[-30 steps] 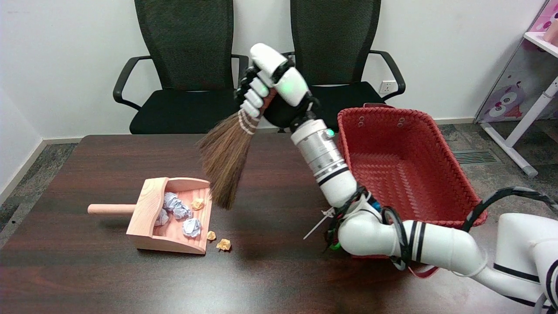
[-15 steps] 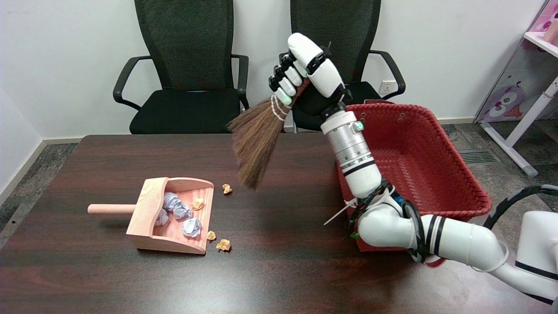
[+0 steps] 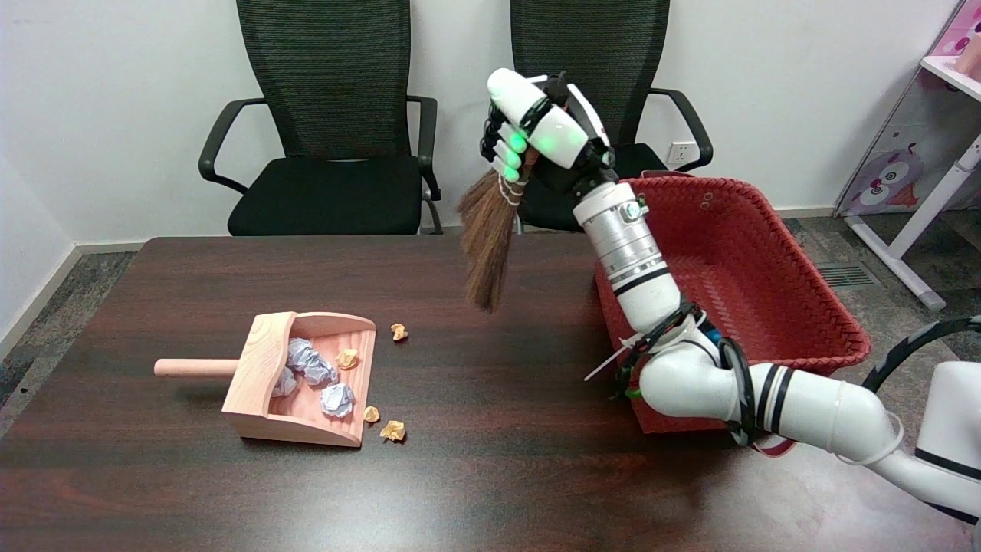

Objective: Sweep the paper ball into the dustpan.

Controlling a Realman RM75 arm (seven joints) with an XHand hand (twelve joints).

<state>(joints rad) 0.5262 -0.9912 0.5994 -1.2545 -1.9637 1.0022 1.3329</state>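
My right hand (image 3: pixel 540 134) grips the handle of a small straw broom (image 3: pixel 488 241), held up in the air over the table's far middle with the bristles pointing down and left. A wooden dustpan (image 3: pixel 264 383) lies at the left of the table, its mouth facing right. Several crumpled paper balls (image 3: pixel 318 376), pale blue and one orange, sit inside it. Three small orange paper balls lie on the table outside it: one at the far corner of its mouth (image 3: pixel 398 331), two by the near corner (image 3: pixel 393 430). The broom is well clear of them all.
A red woven basket (image 3: pixel 805 307) stands at the right of the table, just behind my right arm. Two black office chairs (image 3: pixel 329 153) stand beyond the far edge. The dustpan's round handle (image 3: pixel 191 367) points left.
My right hand has carried the broom to the right, away from the dustpan. An orange ball by the pan's far corner, hidden behind the bristles a second ago, now shows.
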